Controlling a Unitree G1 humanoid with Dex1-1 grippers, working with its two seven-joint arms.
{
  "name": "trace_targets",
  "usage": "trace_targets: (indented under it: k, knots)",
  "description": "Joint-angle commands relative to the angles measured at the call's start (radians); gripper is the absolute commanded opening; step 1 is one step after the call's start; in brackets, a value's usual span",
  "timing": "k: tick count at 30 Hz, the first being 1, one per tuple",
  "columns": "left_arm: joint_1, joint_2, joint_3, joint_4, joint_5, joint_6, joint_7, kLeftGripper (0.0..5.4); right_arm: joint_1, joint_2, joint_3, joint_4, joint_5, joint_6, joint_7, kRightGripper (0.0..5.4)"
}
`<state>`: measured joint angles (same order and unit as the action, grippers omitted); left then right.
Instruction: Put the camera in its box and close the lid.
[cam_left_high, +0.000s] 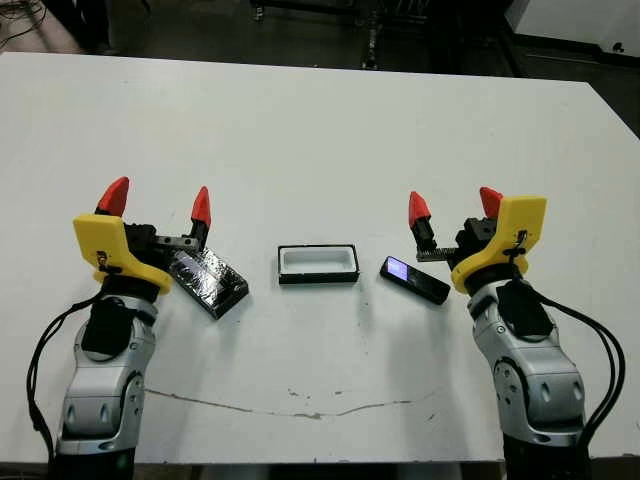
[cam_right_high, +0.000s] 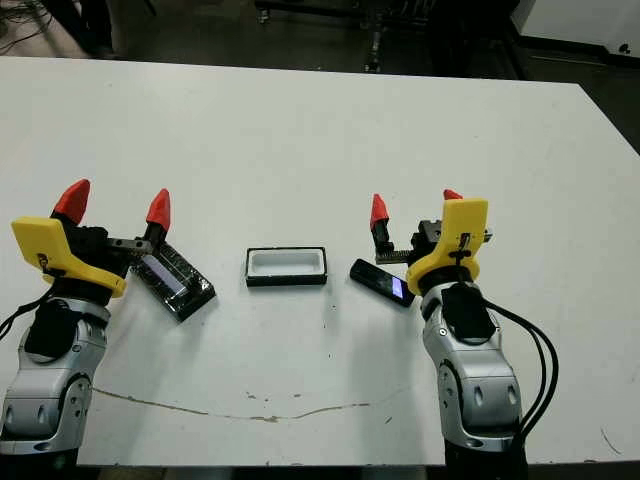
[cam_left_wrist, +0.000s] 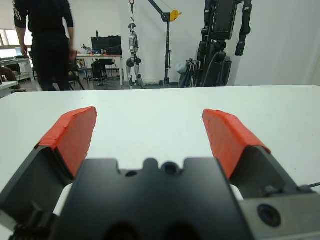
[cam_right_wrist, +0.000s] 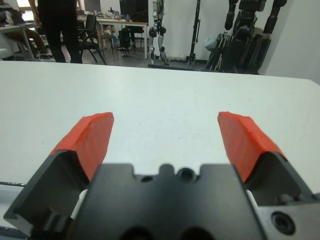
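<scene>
The white table (cam_left_high: 320, 120) is seen from above by both head views, angled forward and down, almost the same scene being shared. From each wrist, the tabletop is viewed low and level between red fingers (cam_left_wrist: 75, 135), toward the room beyond.

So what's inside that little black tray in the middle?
Nothing: the box shows only its bare white lining. The camera lies on the table beside it, and the lid on the other side.

Box (cam_left_high: 318, 264) between lid (cam_left_high: 209, 281) and camera (cam_left_high: 414, 280)
</scene>
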<state>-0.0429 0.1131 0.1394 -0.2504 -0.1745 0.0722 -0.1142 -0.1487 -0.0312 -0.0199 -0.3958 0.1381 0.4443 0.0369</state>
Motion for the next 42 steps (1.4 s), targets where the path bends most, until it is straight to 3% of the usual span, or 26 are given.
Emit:
trace_targets:
  k: [1,11,16,24,35,42]
  knots:
    - [-0.002,-0.003,0.003,0.010,-0.004,-0.009,0.002,5.39,-0.006,-0.018,-0.012,0.020,-0.003,-0.028,0.012,5.40]
    - [0.002,-0.003,-0.001,0.016,-0.010,-0.015,-0.006,5.39,-0.002,-0.039,-0.029,0.010,0.027,-0.022,0.053,5.40]
    - [0.005,-0.005,-0.002,0.011,-0.013,-0.003,0.001,5.39,-0.045,-0.174,-0.083,0.023,0.121,-0.045,0.255,5.40]
    - [0.008,-0.005,-0.002,0.011,-0.012,-0.011,-0.001,5.39,-0.187,-0.471,-0.124,0.168,0.302,0.072,0.639,5.40]
    - [0.009,-0.005,-0.005,0.011,-0.007,-0.006,0.003,5.39,-0.336,-0.652,-0.002,0.346,0.277,0.065,0.950,5.40]
    - [0.009,-0.010,-0.010,0.009,-0.002,-0.006,0.009,5.39,-0.368,-0.674,0.076,0.400,0.232,0.058,1.030,5.40]
